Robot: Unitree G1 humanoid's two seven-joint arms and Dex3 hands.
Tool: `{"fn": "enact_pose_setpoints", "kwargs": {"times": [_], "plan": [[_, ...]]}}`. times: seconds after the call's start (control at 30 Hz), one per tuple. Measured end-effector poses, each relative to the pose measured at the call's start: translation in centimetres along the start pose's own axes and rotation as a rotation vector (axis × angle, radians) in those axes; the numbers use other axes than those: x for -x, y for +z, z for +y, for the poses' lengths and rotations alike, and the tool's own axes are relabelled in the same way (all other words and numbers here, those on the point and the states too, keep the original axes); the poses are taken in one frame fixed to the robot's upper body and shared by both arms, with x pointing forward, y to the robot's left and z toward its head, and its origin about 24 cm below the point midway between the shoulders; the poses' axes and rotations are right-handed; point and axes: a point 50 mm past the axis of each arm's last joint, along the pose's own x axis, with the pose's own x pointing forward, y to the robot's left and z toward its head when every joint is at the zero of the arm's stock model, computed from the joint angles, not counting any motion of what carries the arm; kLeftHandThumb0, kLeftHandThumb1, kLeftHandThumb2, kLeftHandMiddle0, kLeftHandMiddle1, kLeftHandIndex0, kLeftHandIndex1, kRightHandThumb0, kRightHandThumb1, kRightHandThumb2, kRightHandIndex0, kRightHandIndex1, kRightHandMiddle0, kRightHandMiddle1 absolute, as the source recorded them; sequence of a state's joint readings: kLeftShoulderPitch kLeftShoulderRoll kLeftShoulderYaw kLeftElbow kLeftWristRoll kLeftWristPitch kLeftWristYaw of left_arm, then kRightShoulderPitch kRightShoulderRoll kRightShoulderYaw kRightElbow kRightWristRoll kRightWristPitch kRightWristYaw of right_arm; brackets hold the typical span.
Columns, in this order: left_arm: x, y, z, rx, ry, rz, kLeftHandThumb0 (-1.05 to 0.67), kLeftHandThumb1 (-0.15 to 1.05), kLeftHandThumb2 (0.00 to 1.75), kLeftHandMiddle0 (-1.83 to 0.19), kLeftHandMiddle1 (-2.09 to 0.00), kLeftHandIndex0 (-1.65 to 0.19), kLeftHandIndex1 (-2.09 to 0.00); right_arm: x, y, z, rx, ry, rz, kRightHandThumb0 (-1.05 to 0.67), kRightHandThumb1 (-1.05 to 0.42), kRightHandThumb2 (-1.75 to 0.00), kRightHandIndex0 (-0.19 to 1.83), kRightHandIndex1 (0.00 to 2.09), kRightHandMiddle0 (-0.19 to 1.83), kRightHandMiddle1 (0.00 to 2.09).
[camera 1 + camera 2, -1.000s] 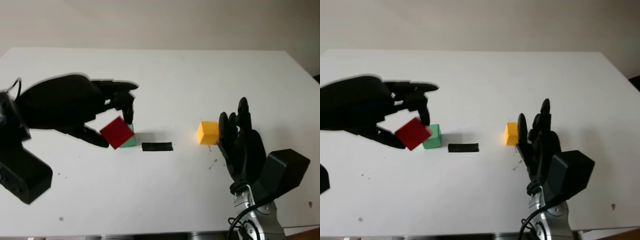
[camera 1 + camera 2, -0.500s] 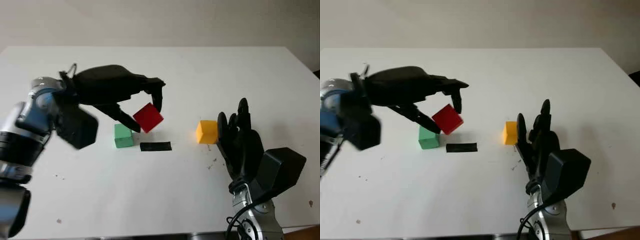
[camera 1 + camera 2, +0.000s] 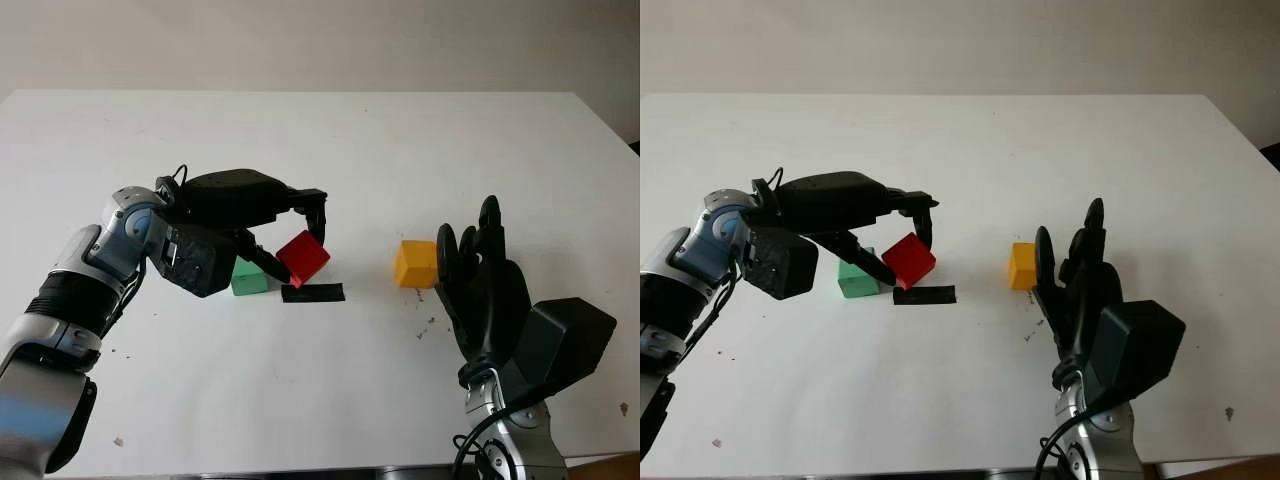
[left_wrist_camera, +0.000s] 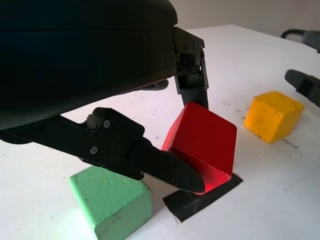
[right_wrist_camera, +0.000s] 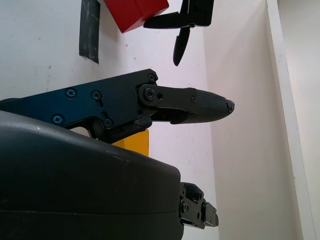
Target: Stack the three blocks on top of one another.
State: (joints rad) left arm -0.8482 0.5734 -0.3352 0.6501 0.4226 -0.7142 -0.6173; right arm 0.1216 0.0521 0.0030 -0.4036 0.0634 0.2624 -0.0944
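At table centre-left, left hand (image 3: 275,225) pinches red block (image 3: 303,257), tilted, lifted just above black tape strip (image 3: 313,292). Green block (image 3: 248,278) on table just beside, at red block's 9 o'clock. Yellow block (image 3: 414,264) well apart at 3 o'clock. Right hand (image 3: 480,280) open, upright, just beside yellow block, at its 4 o'clock.

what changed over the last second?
The left hand, shut on the red block, carried it from in front of the green block to its right, above the black tape strip. Green block, yellow block and open right hand stayed put.
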Motion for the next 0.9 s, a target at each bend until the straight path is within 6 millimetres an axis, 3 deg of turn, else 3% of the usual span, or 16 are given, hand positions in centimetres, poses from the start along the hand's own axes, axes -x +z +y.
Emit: {"fn": "enact_pose_setpoints", "kwargs": {"times": [0.2,0.9], "plan": [[-0.2,-0.1,-0.6,0.0,-0.034,-0.015,-0.44,1.05,0.06,-0.24,-0.06,-0.22,-1.62,0.1,-0.1,-0.1,0.0,-0.002,0.003,-0.62,-1.05,-0.44,-0.19,0.0,-0.16,0.06],[-2.5,0.3,-2.0,-0.02,0.003,-0.037,-0.49,1.03,0.05,-0.26,-0.07,-0.26,-1.51,0.3,-0.2,-0.2,0.005,-0.004,0.011,-0.61,-1.05,-0.44,-0.19,0.0,-0.16,0.05]]}}
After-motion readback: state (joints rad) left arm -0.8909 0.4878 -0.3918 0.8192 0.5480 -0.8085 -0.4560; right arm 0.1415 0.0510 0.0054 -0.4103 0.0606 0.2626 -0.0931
